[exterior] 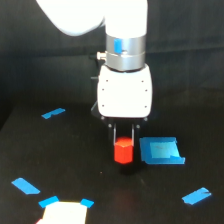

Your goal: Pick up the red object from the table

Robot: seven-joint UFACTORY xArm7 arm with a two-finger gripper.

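The red object (123,152), a small red-orange stubby block, stands upright at the middle of the black table (75,165). My gripper (123,140) hangs straight down from the white arm above it. Its two thin fingers (115,134) flank the top of the block and lie against its sides, so it is shut on the block. A dark patch lies right under the block. I cannot tell whether the block rests on the table or hangs just above it.
A flat blue square (161,151) lies just to the exterior view's right of the block. Blue tape pieces lie at the far left (53,113), near left (25,185) and near right (196,196). A white object (64,212) with blue corners sits at the bottom edge.
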